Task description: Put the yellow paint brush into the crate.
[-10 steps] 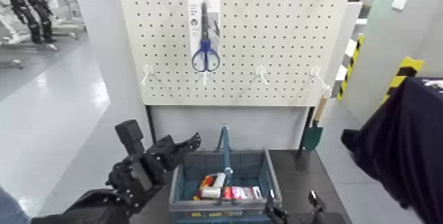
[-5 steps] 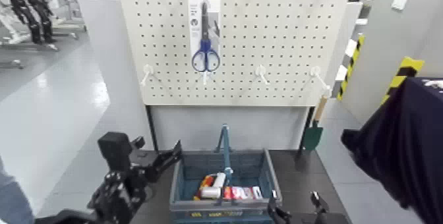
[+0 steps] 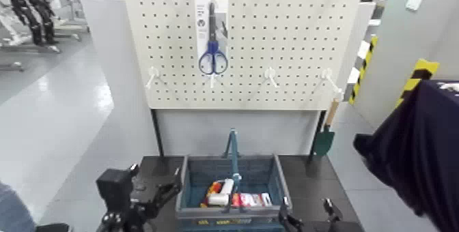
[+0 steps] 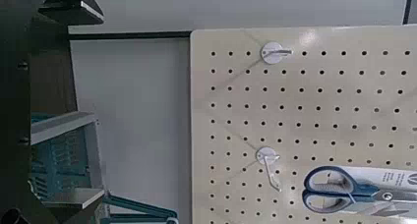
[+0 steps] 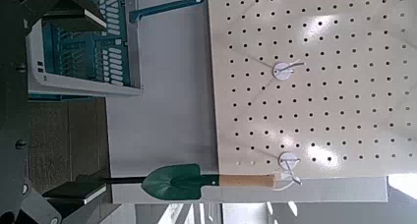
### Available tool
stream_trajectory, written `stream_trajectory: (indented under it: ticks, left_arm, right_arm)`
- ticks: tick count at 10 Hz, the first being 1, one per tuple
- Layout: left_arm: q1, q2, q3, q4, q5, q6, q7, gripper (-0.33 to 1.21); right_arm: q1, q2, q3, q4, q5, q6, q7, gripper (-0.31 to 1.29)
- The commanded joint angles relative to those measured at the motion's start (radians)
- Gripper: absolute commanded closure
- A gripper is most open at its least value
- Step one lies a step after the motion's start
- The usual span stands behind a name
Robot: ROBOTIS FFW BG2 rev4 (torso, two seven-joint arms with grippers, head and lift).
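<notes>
The dark blue-grey crate stands on the dark table below the pegboard, its tall handle upright in the middle. Inside it, left of the handle, lies a small yellow-orange thing with a pale head that looks like the yellow paint brush, beside red and white packets. My left gripper hangs open and empty just left of the crate, low down. At the picture's lower edge my right gripper is open and empty, in front of the crate's right corner. Both wrist views show part of the crate past wide-spread fingers.
A white pegboard rises behind the table. Packaged blue-handled scissors hang on it, and a green trowel with a wooden handle hangs at its right end. A dark cloth-covered shape stands on the right.
My left arm has drawn back to the left, away from above the crate's left edge, with its gripper still open. The right gripper has barely moved.
</notes>
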Motion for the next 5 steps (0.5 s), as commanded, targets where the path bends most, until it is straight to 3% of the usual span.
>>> stream_trajectory:
  ticks: [1, 5]
  left_arm:
    - [0.077, -0.050, 0.022, 0.012, -0.074, -0.066, 0.010, 0.07]
    - [0.140, -0.073, 0.032, 0.051, -0.118, -0.167, 0.061, 0.07]
  right_arm:
    - [0.002, 0.001, -0.001, -0.001, 0.000, -0.002, 0.000, 0.15]
    - [0.002, -0.002, 0.000, -0.008, -0.003, 0.012, 0.002, 0.15]
